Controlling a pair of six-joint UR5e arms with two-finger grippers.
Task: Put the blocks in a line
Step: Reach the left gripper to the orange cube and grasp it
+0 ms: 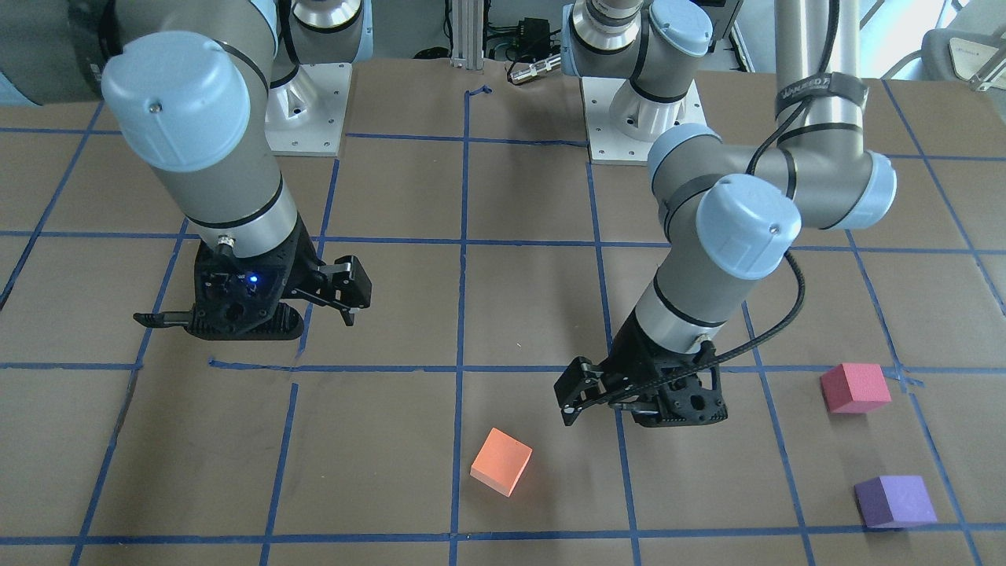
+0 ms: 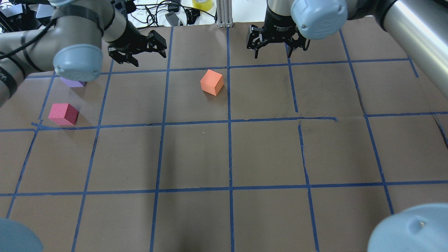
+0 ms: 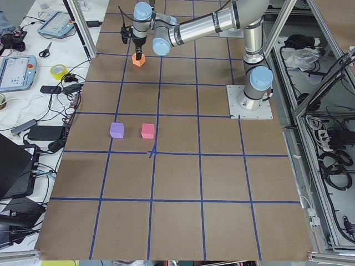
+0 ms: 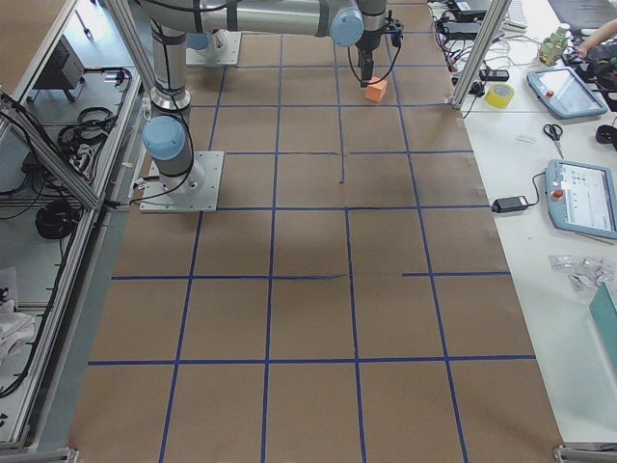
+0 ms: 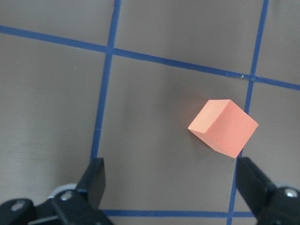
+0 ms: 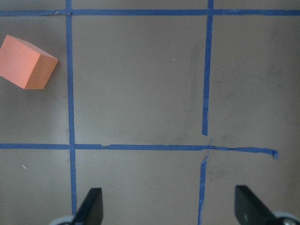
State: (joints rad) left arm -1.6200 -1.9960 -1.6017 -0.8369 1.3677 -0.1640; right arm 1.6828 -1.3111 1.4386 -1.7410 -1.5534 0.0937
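The left pincer [image 5: 171, 173] is released, its two black fingers spread wide at the bottom corners of the left wrist view and gripping nothing. Ahead of it, right of centre in that frame, the small orange foam cube [image 5: 223, 127] lies flat on one face. It is turned diagonally to the blue tape grid [image 5: 104, 93], with one corner just beside a tape line; its sides are equal, so it has no long axis. The right pincer [image 6: 168, 197] is likewise released and empty, and the same cube sits at the upper left of its wrist view, well apart from the fingers. At the lower right of the front-facing view, the small pinkish-red foam cube [image 1: 855, 387] and the small purple foam cube [image 1: 894, 501] are near each other but apart, and well away from the orange one. The widest open stretch of the brown paper-covered bench [image 2: 266, 154] fills the lower half of the overhead view; its far edge runs along the top of that frame, near both pincers
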